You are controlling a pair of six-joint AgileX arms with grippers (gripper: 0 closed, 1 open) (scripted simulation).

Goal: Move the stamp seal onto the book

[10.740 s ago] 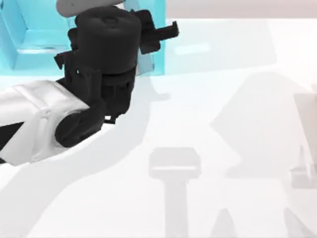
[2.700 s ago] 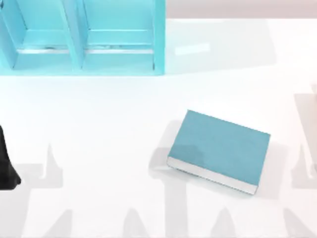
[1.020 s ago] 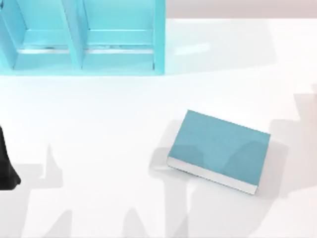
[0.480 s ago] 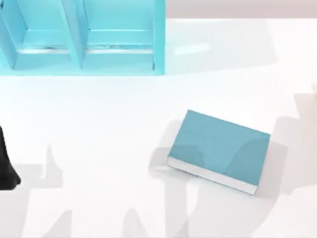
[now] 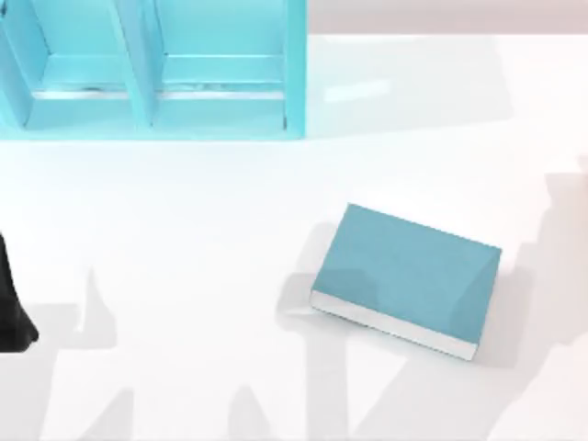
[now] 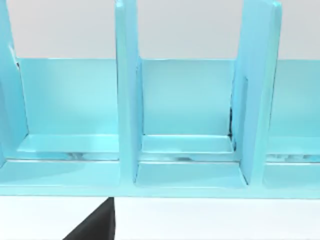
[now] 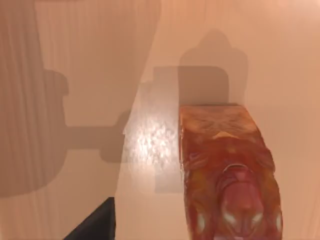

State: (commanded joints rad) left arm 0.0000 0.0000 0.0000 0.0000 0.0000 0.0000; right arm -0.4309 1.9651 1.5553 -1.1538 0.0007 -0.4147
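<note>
While the stamp seal (image 7: 227,175) stands directly below my right wrist camera, I cannot tell my gripper's state; the book (image 5: 409,276) lies mid-table.

The stamp seal (image 7: 227,175) runs off the right wrist view's edge, so its reddish rounded end is cut short and its base cannot be seen. Beside the seal, a dark wedge (image 7: 95,223) is clipped by the same edge and cannot be identified. The teal shelf unit (image 5: 156,73) is cropped by the top view's edge, showing 2 compartments in part. The left arm (image 5: 11,308) is a dark sliver well apart from the book (image 5: 409,276).
</note>
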